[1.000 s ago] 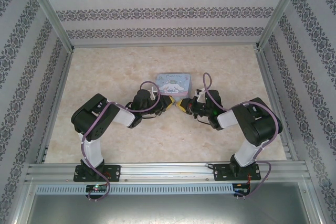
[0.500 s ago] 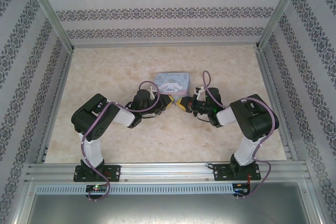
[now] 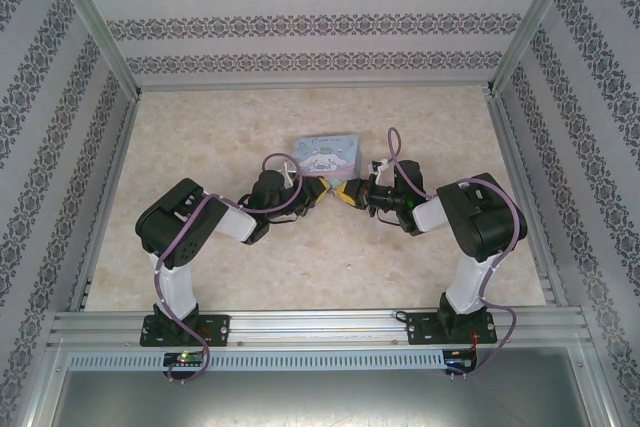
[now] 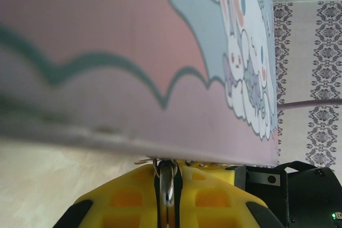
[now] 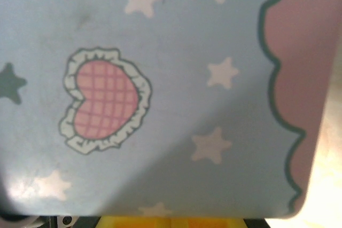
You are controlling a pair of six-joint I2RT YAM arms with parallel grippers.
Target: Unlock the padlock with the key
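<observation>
My left gripper (image 4: 167, 185) is shut on a thin shiny metal piece (image 4: 168, 181) with a wire ring round it, right under the edge of the pale-blue cartoon tin (image 4: 160, 52). Whether that piece belongs to the key or to the padlock's shackle I cannot tell. From above, the left gripper (image 3: 318, 190) and the right gripper (image 3: 349, 193) meet tip to tip at the tin's (image 3: 327, 153) near edge. In the right wrist view the tin's lid (image 5: 160, 78) lies close over the yellow fingertips (image 5: 160, 221). The padlock's body is hidden.
Patterned walls and metal rails (image 3: 510, 157) enclose the marbled table (image 3: 220, 127). The right arm's elbow (image 3: 480, 222) bends out toward the right rail, and purple cables loop over both wrists. Open table lies behind and to the left of the tin.
The right arm has swung its gripper a little up and left toward the tin's front edge. The tin has slid slightly away from the arms. The left gripper has barely moved.
</observation>
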